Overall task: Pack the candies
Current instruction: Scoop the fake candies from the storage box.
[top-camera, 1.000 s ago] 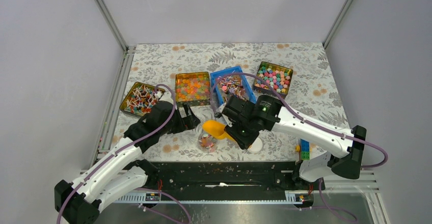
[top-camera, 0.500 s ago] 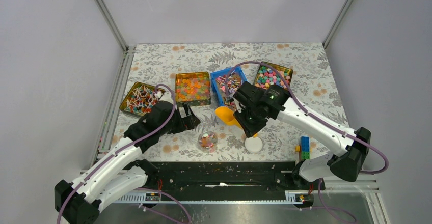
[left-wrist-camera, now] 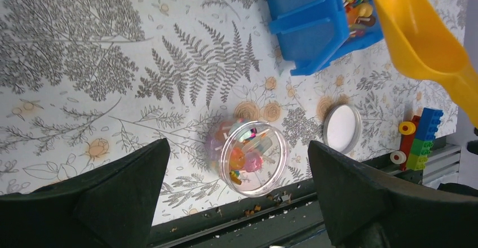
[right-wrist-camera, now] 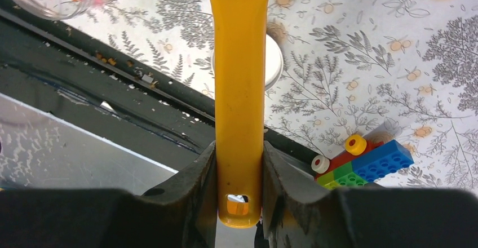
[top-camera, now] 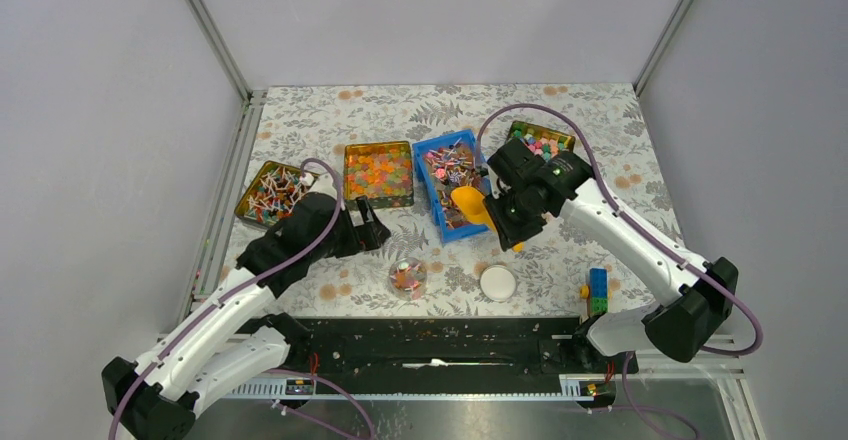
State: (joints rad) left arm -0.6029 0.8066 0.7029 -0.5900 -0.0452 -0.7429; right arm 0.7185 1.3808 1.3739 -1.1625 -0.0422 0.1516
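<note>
candies (top-camera: 447, 163): tiny twist-wrapped sweets; pink, purple, red and white wrappers
most: heaped loose in the blue bin (left-wrist-camera: 301, 17)
few: lying in the clear, lidless round jar (left-wrist-camera: 223, 160), upright on the surface

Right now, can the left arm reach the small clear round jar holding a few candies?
Probably yes. The left pincer points open at the small clear round jar, and nothing lies between them. The yellow plastic scoop in the right pincer is away over the blue plastic bin.
</note>
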